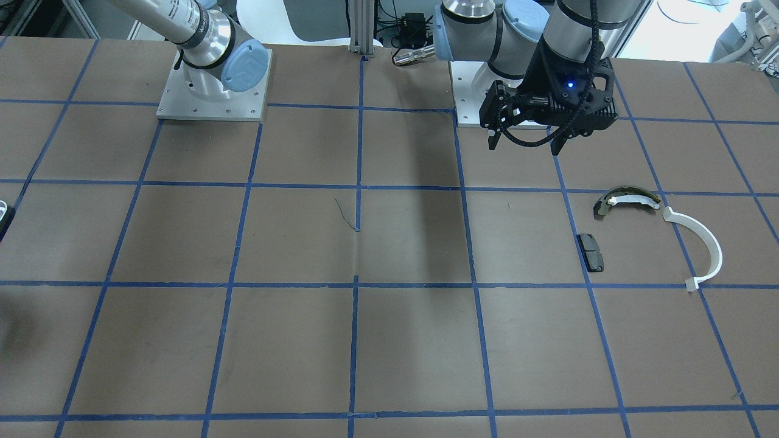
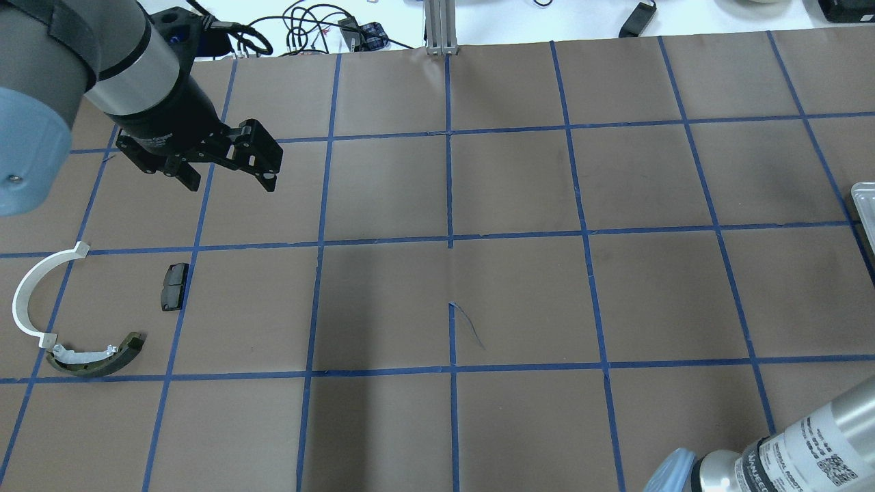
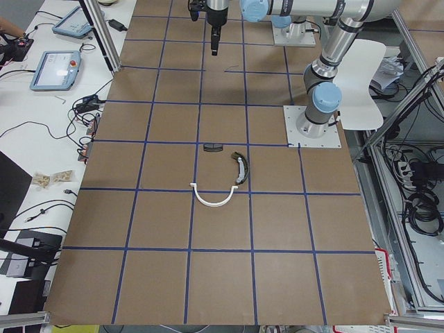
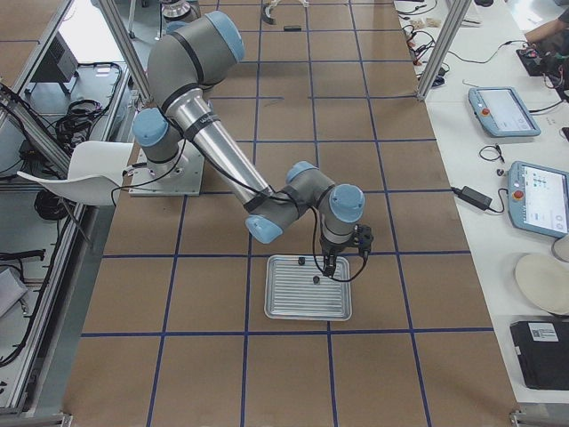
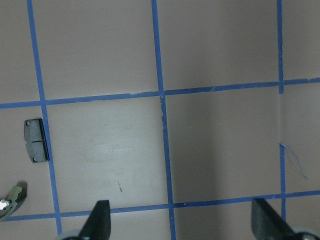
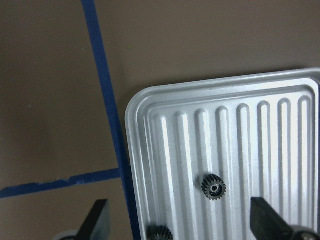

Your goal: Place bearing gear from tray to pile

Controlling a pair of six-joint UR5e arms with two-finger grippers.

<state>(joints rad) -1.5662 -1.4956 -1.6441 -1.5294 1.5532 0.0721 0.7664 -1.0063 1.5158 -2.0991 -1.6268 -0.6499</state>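
Bearing gear (image 6: 214, 189) clear of tray rim (image 6: 131, 150), right pincer (image 6: 181, 222) spread above

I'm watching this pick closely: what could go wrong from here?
The bearing gear is small and sits on the ribbed tray, so the open right claw might grip it off-centre. A second gear lies close by and could get knocked. The pile lies far across the table, a long carry.

We log brown table (image 2: 519, 191) gridded with blue tape (image 2: 449, 184); white chair (image 3: 364, 83) beside table; two screen pendants (image 4: 538, 197) on side bench (image 4: 462, 156).
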